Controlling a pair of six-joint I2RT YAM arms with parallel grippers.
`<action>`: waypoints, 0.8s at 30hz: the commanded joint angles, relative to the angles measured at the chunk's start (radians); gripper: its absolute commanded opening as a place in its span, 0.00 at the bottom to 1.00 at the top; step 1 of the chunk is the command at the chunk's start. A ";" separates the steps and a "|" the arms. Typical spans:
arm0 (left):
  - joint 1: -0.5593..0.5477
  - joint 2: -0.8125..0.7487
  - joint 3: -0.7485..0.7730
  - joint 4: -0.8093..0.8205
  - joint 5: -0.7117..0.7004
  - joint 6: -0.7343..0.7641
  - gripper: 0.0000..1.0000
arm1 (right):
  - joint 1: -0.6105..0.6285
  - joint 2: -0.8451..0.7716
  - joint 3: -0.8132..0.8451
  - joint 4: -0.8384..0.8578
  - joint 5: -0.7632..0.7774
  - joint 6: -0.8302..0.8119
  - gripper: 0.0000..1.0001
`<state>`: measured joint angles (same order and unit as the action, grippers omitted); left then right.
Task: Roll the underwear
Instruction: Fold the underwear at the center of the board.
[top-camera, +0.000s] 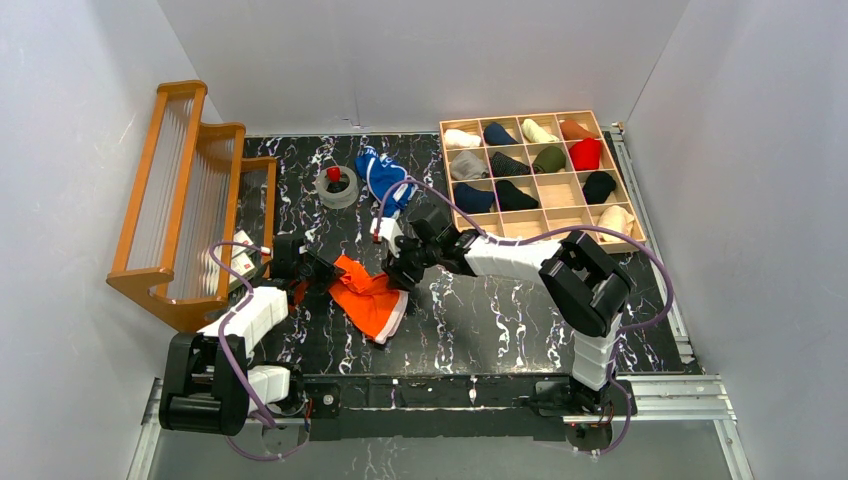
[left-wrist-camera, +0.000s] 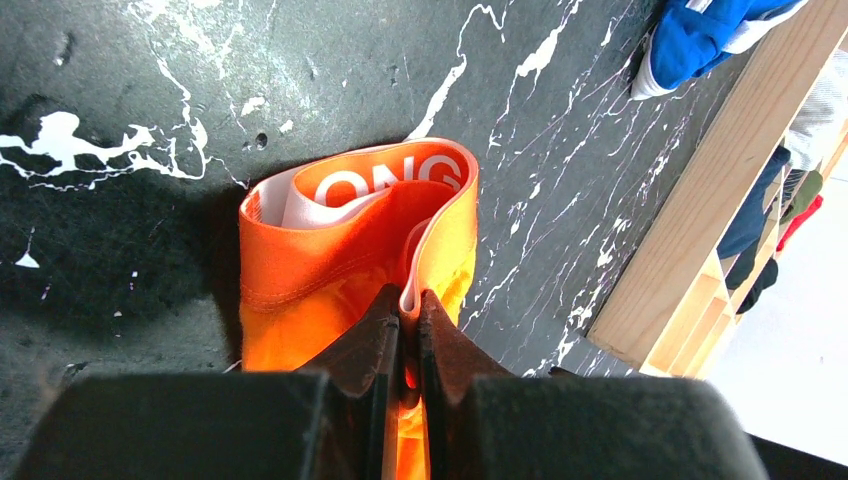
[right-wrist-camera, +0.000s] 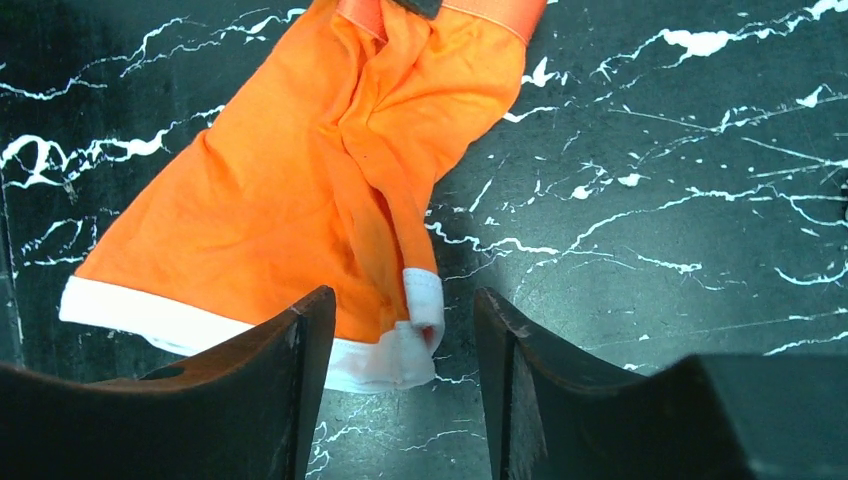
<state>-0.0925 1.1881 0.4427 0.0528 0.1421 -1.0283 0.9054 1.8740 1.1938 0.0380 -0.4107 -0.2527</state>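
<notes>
Two briefs lie on the bench (top-camera: 500, 310): the orange underwear (top-camera: 368, 298) is spread out left of centre, and the blue underwear (top-camera: 385, 180) sits untouched at the far side, near the compartment tray (top-camera: 441, 175). The left jaws are pinched tight on the lettered waistband (left-wrist-camera: 390, 180), while the right jaws stand apart, straddling the white leg hem (right-wrist-camera: 395, 362) without gripping it. You appear to be at the straightening step before the roll; next, close the right jaws on that hem and draw the fabric flat against the left grip.
</notes>
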 joint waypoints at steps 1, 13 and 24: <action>0.009 0.002 0.031 -0.002 0.014 0.014 0.00 | 0.001 -0.039 -0.012 0.082 -0.062 -0.085 0.60; 0.016 0.002 0.037 -0.003 0.023 0.014 0.00 | 0.001 -0.051 -0.030 0.079 -0.054 -0.143 0.14; 0.077 0.044 0.121 -0.037 0.049 0.051 0.00 | 0.096 -0.188 -0.061 0.010 0.155 -0.141 0.01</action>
<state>-0.0494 1.2102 0.5049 0.0410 0.1692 -1.0126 0.9272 1.7733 1.1618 0.0612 -0.3859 -0.3706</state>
